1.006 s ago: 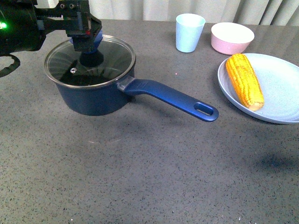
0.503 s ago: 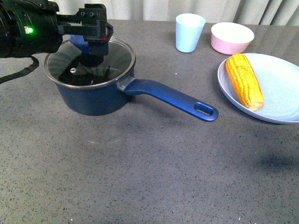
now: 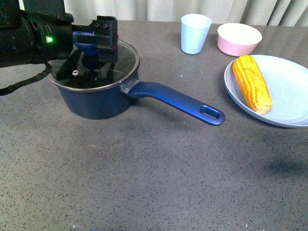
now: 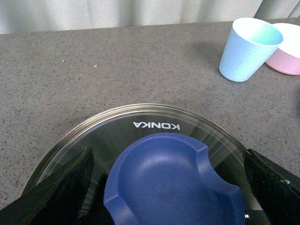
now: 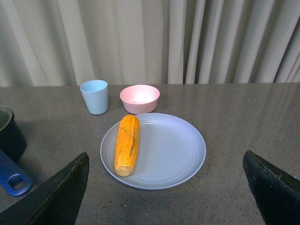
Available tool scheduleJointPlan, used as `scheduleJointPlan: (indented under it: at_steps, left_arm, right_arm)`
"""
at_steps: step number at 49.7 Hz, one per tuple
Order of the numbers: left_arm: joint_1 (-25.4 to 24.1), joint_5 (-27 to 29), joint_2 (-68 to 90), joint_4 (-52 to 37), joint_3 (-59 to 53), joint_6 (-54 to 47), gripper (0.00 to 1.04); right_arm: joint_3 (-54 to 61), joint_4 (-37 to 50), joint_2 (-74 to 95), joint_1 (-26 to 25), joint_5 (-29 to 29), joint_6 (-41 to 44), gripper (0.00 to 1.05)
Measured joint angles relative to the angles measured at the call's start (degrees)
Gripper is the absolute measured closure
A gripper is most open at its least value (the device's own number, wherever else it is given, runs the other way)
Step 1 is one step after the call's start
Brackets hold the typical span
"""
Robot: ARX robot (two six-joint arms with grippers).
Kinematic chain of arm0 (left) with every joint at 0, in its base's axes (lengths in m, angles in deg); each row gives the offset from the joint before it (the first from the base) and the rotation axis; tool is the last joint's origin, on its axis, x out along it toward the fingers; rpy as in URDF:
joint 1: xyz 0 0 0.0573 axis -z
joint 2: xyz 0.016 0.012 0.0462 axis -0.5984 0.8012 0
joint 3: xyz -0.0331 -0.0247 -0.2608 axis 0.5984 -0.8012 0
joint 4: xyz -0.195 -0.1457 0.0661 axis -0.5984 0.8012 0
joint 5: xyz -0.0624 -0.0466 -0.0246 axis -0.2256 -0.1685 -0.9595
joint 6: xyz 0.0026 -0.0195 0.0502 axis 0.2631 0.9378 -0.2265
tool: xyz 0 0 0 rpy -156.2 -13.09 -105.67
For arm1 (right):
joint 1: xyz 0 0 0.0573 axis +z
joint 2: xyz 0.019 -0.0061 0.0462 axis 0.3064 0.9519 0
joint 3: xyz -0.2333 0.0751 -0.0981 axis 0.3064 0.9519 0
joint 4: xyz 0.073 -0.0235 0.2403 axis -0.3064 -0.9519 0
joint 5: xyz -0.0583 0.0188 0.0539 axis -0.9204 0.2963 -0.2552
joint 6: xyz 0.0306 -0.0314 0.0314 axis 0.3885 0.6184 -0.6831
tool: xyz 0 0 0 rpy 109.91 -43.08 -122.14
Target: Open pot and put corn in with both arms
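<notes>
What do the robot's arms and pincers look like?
The left arm is black, with a green light, a looping black cable and a red mark on the left pincer. The right pincer shows only dark, wedge-shaped fingers.

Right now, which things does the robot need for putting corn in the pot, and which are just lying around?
For the job: pot, glass lid, corn, left gripper over the lid's knob.
Just lying around: blue cup, pink bowl, plate under the corn.
</notes>
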Motion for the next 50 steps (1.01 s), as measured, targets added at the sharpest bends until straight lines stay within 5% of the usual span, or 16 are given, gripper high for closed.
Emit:
scheduleJointPlan:
  at_steps: [9,16,20,50]
  left_arm:
    - [0.26,1.46,0.37,0.07,0.09,-1.51,0.10]
    - [0.55,1.64,0.98,-0.11,0.09,-1.90,0.39]
    - [0.83,2.25,0.98,-0.17,0.09,-1.88,0.45]
    - [-1.92,2.95,-8.04,0.13,-3.45,-0.94,0.46]
  right_arm:
    - [0.00,0.00,0.00,0.00,0.00,0.00,0.09]
    - [0.00,0.00,0.00,0.00,-0.02,0.00,0.09]
    - [0.00,0.00,0.00,0.00,0.00,0.00,0.09]
    - [0.00,0.00,0.00,0.00,-0.02,-0.02,0.09]
